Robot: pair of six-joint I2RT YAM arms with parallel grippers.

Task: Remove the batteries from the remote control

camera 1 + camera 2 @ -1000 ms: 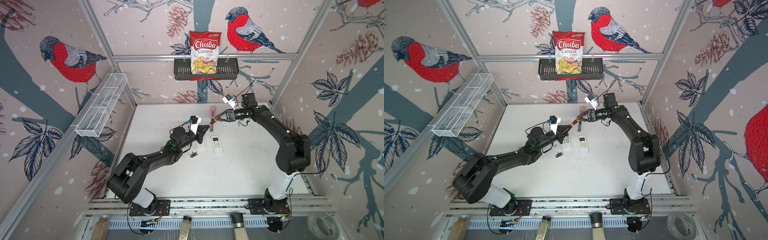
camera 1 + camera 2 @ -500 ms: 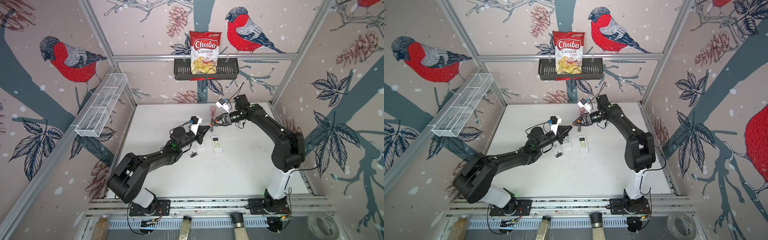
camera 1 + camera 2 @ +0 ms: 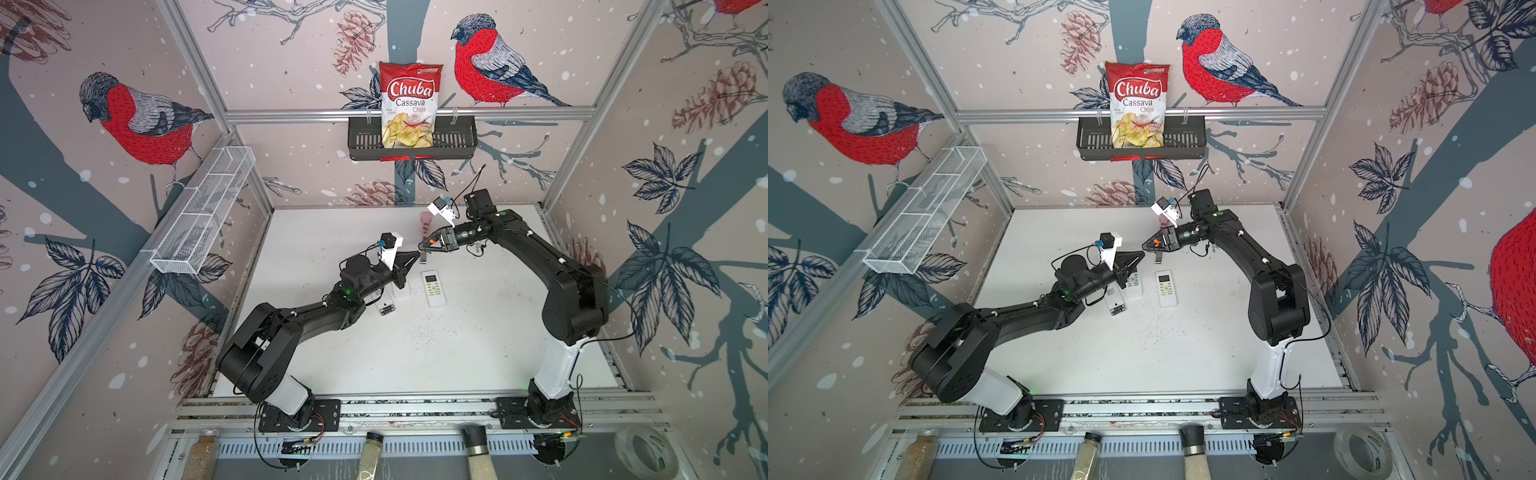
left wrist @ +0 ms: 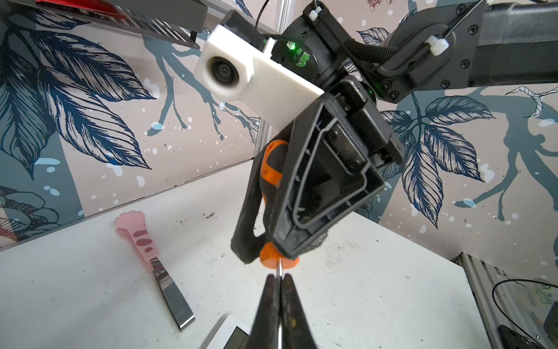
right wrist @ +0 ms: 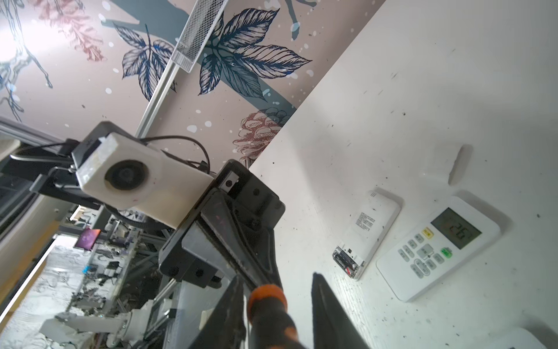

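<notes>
since a second ago the right arm has swung left and lower in both top views, bringing the right pincer [image 3: 427,248] up to the tip of the left pincer [image 3: 417,258] above the white counter [image 3: 415,357]; the left arm has kept its place. between them hangs the orange-and-black-handled screwdriver [image 4: 269,169]. in the left wrist view the left pincer's fingers are pressed together on its thin metal shaft, just below the orange collar. the right pincer's fingers stand either side of the handle. the right wrist view shows a strip of counter between handle and one finger, so i cannot tell whether they press on it. the small dark cylindrical batteries [image 5: 347,262] sit in the open end compartment of a white plastic remote control [image 5: 373,226] lying face down on the counter, right of centre in that view, beside a second white remote [image 5: 437,250] with a lit display. a pink paw-handled metal scraper [image 4: 145,241] lies flat at the lower left of the left wrist view.
</notes>
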